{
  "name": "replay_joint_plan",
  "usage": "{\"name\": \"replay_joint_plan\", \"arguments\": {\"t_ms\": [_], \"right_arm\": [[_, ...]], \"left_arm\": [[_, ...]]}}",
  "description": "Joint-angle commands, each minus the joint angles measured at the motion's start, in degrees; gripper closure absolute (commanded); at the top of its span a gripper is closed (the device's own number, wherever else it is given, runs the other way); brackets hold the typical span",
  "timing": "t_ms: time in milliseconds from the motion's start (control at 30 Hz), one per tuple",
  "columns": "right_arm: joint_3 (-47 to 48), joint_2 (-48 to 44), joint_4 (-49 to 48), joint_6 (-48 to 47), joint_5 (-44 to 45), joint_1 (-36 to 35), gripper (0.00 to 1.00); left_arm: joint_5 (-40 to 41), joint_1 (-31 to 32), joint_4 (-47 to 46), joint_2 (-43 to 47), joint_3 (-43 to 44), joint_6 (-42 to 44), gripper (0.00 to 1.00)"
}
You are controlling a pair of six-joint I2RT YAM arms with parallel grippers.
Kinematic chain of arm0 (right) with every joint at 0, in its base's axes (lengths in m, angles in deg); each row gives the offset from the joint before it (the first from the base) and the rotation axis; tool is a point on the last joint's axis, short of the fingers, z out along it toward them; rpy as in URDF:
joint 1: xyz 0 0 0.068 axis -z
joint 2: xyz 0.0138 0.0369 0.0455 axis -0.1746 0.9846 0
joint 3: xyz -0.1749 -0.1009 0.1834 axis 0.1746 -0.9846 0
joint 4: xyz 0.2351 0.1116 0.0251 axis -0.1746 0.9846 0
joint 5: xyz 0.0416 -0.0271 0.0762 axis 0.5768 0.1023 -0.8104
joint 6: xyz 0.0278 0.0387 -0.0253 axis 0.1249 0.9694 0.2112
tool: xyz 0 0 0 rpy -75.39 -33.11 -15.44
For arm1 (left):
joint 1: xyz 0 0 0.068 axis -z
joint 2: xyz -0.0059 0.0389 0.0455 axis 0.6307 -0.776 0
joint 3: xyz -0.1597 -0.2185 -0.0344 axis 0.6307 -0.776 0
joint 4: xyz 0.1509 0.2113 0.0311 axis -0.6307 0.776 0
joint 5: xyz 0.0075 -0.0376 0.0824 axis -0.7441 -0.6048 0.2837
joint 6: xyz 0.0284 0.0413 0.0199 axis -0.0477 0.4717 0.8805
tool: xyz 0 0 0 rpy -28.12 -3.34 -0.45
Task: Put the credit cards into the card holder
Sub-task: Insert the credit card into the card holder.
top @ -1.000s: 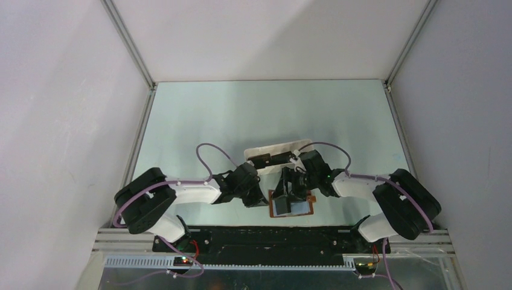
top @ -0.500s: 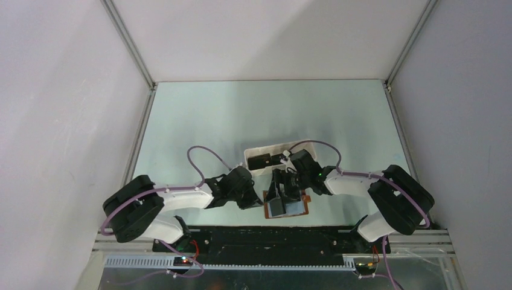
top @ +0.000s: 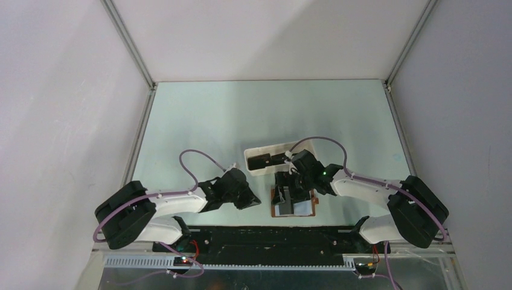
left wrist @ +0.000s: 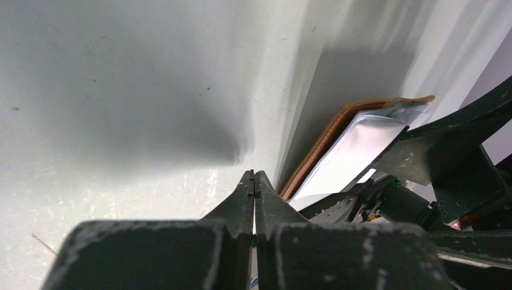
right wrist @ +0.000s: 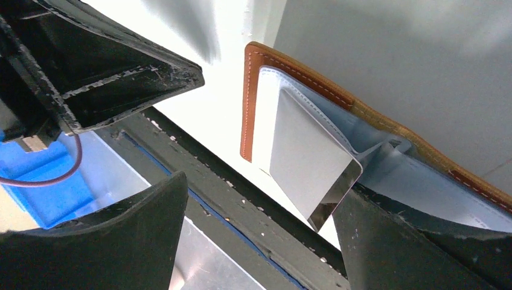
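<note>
The card holder (top: 297,207) lies open near the table's front edge, brown outside and pale grey-blue inside. In the right wrist view a grey, shiny credit card (right wrist: 305,160) stands half inside a pocket of the card holder (right wrist: 252,90), its free corner close to my right finger (right wrist: 410,241). My right gripper (right wrist: 259,235) is open wide over it and holds nothing; from above the right gripper (top: 288,192) hangs over the holder. My left gripper (left wrist: 254,181) is shut and empty, just left of the card holder (left wrist: 338,142). More dark credit cards (top: 264,162) lie in the tray.
A white oblong tray (top: 253,151) stands just behind the card holder. The black base rail (top: 272,232) runs along the table's near edge, close in front of the holder. Grey walls enclose the table on three sides.
My right gripper has opened wider above the card holder, with the card left standing in the pocket. My left arm has drawn back to the left, its gripper still shut.
</note>
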Motion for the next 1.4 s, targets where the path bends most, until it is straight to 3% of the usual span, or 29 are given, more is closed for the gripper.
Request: {"name": "replay_joint_plan", "arguments": {"t_ms": [0,133,333,367,467,567,633,767,833,1033,1367], "right_arm": [[3.5,-1.6,5.4,-3.4,3.7,-0.7,0.11],[4.1,-0.4,7.1,-4.4,2.8,-0.4,0.1],[4.3,3.1,4.6,-4.0,-8.3,2.8,0.11],[4.3,3.9,3.9,-4.1,-10.6,3.8,0.11],[5.9,5.3,4.9,-5.5,-13.2,4.9,0.1],[7.1,5.2,6.8,-6.3,-13.2,5.3,0.1],[7.4,4.9,7.2,-6.4,-12.9,5.6,0.09],[7.9,5.1,7.8,-6.6,-12.2,5.7,0.09],[7.9,5.4,7.9,-6.7,-12.1,5.7,0.09],[7.9,4.2,9.2,-6.6,-9.8,5.6,0.09],[7.9,10.3,6.1,-6.9,-7.8,2.3,0.12]], "left_arm": [[0.1,-0.5,-3.3,0.6,0.2,-0.9,1.0],[-2.0,-0.4,-5.4,-0.9,1.3,0.4,1.0],[-5.6,-0.5,-9.6,-4.0,3.5,2.3,0.97],[-5.6,-0.5,-9.7,-4.1,3.6,2.3,0.93],[-4.9,-0.7,-10.6,-3.0,2.9,2.2,0.62],[-4.4,-0.8,-11.0,-1.0,2.4,2.9,0.53],[-4.8,-0.8,-11.5,-0.7,2.7,3.5,0.56],[-7.5,-0.6,-15.3,-3.2,3.9,4.0,0.79],[-7.5,-0.3,-16.1,-4.1,4.1,3.8,0.86],[-7.3,-0.3,-16.3,-8.9,2.8,1.4,0.99],[-6.9,-0.4,-16.1,-7.5,1.0,-0.3,0.95]]}}
